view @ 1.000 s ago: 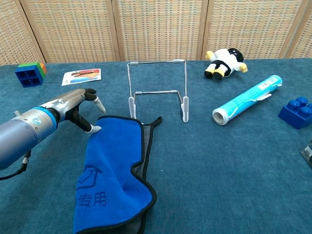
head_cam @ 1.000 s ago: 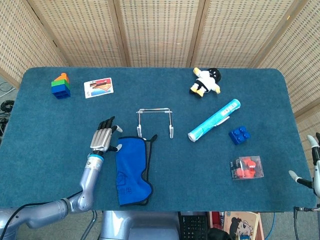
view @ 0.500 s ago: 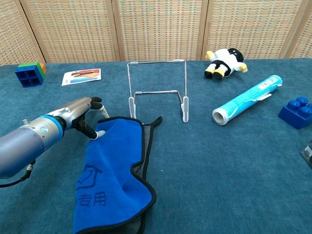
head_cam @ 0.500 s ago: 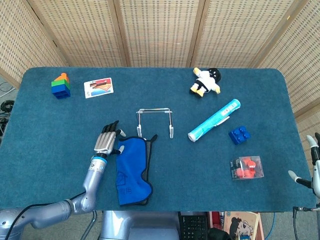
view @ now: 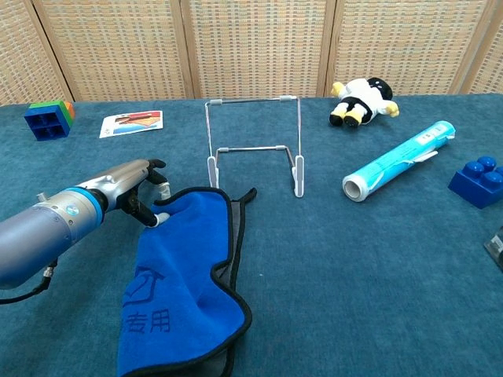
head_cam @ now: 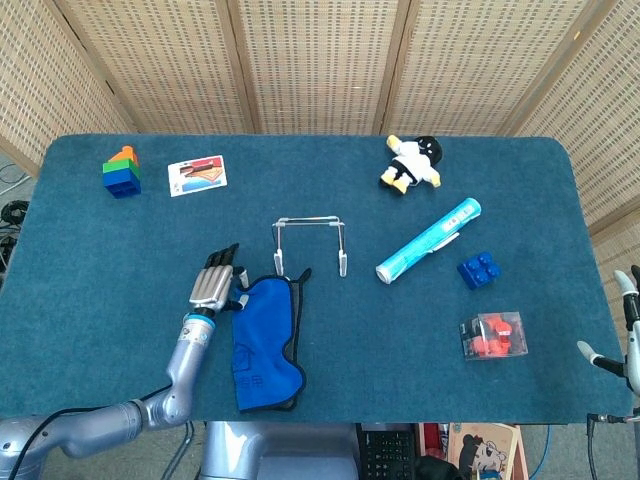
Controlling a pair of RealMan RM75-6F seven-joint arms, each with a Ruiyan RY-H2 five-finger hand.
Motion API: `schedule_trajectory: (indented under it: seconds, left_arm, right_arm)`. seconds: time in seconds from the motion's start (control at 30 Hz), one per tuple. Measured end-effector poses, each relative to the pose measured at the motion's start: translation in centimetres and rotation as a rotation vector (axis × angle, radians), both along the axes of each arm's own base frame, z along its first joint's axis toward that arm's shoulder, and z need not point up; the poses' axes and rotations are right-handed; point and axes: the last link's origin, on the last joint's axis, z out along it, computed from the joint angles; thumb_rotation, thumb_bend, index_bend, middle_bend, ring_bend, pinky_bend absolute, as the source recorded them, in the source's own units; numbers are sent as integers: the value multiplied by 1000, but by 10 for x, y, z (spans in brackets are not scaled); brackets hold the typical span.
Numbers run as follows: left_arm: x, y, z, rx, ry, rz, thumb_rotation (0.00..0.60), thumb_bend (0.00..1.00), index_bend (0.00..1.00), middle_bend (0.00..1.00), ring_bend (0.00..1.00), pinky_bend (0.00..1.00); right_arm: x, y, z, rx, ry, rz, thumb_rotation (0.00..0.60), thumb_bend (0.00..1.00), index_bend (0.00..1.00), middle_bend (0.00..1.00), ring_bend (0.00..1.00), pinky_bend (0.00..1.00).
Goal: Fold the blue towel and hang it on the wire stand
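Note:
The blue towel (head_cam: 265,335) lies folded lengthwise near the table's front edge, black trim showing along its right side (view: 185,275). The wire stand (head_cam: 308,219) stands upright just beyond the towel's far right corner (view: 251,99). My left hand (head_cam: 213,282) lies low at the towel's far left corner (view: 126,184), fingers stretched forward beside the cloth and thumb against the edge, which is bunched up a little. Only spread fingertips of my right hand (head_cam: 628,300) show at the far right edge, away from everything.
Stacked bricks (head_cam: 121,172) and a picture card (head_cam: 197,175) lie at the back left. A plush toy (head_cam: 412,162), a light-blue roll (head_cam: 428,240), a blue brick (head_cam: 478,269) and a clear box of red pieces (head_cam: 493,336) sit on the right.
My left hand slid right and slightly nearer, up to the towel's far left corner. Its thumb has pushed that corner up and inward. The right hand has stayed put.

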Motion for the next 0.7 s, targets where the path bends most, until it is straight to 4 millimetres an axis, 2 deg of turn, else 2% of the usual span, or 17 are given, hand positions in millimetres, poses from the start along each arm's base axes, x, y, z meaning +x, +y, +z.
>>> schedule_trajectory:
  seconds: [0.3, 0.47, 0.7]
  left_arm:
    - [2, -2, 5, 6, 4, -18, 600, 316, 740, 0, 0, 0]
    - [4, -3, 8, 14, -3, -32, 600, 440, 764, 0, 0, 0]
    - [6, -4, 13, 28, -7, -53, 600, 454, 776, 0, 0, 0]
  right_arm:
    - [1, 1, 0, 1, -6, 5, 600, 0, 0, 0, 0, 0]
    - [1, 1, 0, 2, -9, 6, 600, 0, 0, 0, 0, 0]
    - [2, 1, 1, 1, -13, 10, 600, 0, 0, 0, 0, 0]
